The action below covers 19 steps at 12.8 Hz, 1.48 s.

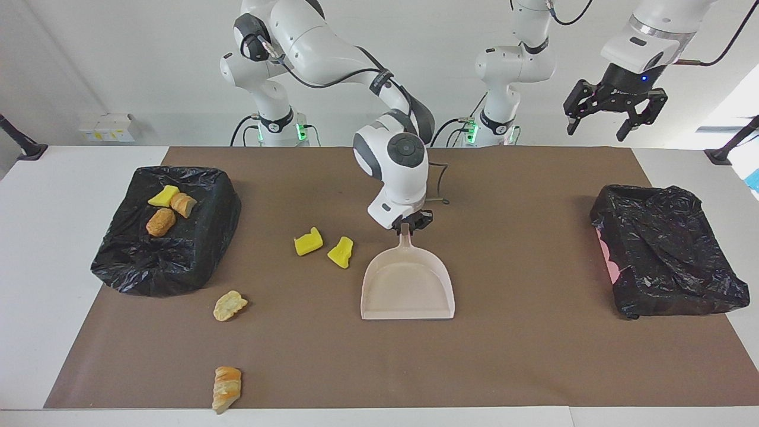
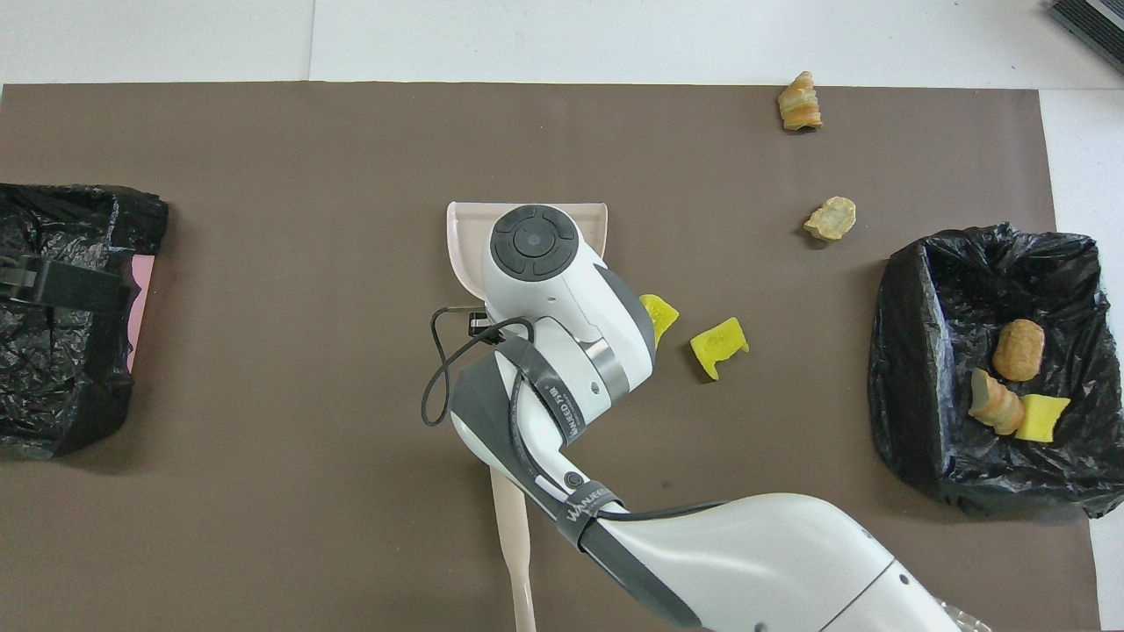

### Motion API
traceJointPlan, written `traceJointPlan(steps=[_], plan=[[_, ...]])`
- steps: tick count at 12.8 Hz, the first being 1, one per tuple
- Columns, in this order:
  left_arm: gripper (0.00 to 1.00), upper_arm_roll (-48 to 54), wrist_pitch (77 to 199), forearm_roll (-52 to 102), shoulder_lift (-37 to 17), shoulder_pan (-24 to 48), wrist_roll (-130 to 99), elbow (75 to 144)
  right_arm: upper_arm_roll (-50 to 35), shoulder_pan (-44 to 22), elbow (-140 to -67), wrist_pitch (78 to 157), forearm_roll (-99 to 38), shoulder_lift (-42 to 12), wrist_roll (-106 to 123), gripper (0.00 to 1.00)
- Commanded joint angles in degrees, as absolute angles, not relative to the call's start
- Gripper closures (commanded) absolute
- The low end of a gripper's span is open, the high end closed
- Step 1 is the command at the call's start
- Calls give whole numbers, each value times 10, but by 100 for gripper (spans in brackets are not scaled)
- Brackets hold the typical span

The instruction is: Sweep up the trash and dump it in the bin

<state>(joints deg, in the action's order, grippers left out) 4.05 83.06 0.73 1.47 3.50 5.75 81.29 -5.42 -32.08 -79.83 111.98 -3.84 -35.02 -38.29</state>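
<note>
My right gripper [image 1: 407,224] is shut on the handle of the beige dustpan [image 1: 408,287], which lies flat mid-table with its mouth pointing away from the robots. In the overhead view the arm covers most of the dustpan [image 2: 461,235]. Two yellow trash bits [image 1: 308,242] [image 1: 341,252] lie beside the pan toward the right arm's end. Two tan lumps [image 1: 229,305] [image 1: 226,388] lie farther from the robots. The black-lined bin [image 1: 178,261] at the right arm's end holds three pieces [image 1: 163,196]. My left gripper [image 1: 612,121] hangs open, high over the left arm's end.
A second black-lined bin [image 1: 664,255] stands at the left arm's end. The beige hand brush [image 2: 514,544] lies nearer to the robots than the dustpan, partly under the right arm in the overhead view and hidden in the facing view. A brown mat [image 1: 533,356] covers the table.
</note>
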Motion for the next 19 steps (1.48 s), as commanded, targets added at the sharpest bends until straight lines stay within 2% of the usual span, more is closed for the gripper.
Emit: traceJointPlan(steps=[1,3,7,10,12,16,19], plan=[[0,46,820,-4,21,28,59,812,-53,-315,-781,1124,-43,-357,-375,0],[0,46,820,-4,21,28,58,812,-53,-311,-806,1112,-49,-324,-374,0],[0,46,820,-4,21,28,59,812,-53,-322,-918,1105,-52,-233,-381,0],[0,46,811,-4,23,29,59,816,-58,-358,-1015,1119,-53,-159,-375,0],[0,47,809,-3,27,30,56,823,-59,-386,-1055,1130,-54,-132,-381,0],[0,61,872,1,41,39,55,881,-60,-438,-1176,1210,-99,-64,-385,0],[0,125,954,1,40,39,12,962,-61,-471,-1236,1213,-113,-34,-387,0]])
